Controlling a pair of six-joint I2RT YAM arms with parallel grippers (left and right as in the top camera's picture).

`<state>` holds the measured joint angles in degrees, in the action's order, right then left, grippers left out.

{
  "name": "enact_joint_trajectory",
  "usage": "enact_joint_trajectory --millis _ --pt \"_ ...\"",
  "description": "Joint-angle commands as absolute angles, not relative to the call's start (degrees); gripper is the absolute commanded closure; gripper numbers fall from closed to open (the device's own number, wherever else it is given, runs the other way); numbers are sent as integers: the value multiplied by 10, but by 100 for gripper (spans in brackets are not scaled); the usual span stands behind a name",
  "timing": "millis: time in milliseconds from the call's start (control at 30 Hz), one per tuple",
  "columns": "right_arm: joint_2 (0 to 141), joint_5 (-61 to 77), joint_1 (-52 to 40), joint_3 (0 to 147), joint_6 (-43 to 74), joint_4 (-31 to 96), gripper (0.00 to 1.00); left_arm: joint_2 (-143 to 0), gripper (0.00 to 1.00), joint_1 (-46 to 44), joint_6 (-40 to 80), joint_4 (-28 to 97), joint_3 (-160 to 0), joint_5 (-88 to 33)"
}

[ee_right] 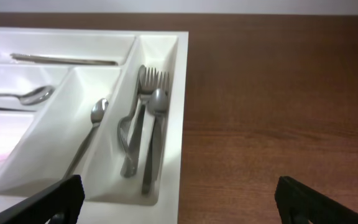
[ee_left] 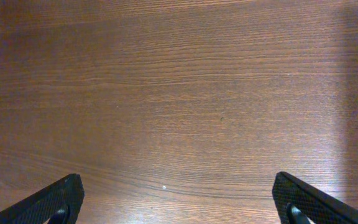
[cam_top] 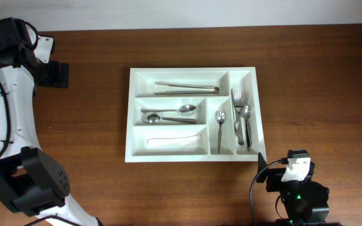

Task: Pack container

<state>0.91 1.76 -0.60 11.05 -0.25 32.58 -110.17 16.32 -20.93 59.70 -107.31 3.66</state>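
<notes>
The container (cam_top: 193, 157) is white, the cutlery (cam_top: 239, 119) silver save one white piece (cam_top: 171, 137), the table (cam_top: 319, 75) dark brown with wood grain, the left arm (cam_top: 8, 107) white and black.

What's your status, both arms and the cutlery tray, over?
Left gripper open, empty, over table. Right gripper open, empty, at cutlery tray corner. Tray holds tongs, spoons, forks. Nothing blocking.

We are looking at the container (cam_top: 132, 116) (ee_right: 180, 93), a white rectangular tray lying flat and square at the middle of the surface (cam_top: 319, 94). It is holding cutlery (cam_top: 239, 119) in three long left compartments and two narrow right ones.
</notes>
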Motion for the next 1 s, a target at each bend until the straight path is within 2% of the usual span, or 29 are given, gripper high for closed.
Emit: enact_joint_trajectory --millis 0,200,400,533,967 --pt "2 23 -4 105 -4 328 1 -1090 1 166 -202 596 -1079 32" --pt "2 23 -4 105 -4 328 1 -1001 1 124 -202 596 -1078 33" --pt "2 23 -4 105 -4 328 1 -869 1 11 -202 596 -1047 33" --pt "2 23 -4 105 -4 328 1 -771 1 -40 -210 589 -969 40" --pt "2 23 -4 105 -4 328 1 -330 1 -20 -234 199 -417 43"
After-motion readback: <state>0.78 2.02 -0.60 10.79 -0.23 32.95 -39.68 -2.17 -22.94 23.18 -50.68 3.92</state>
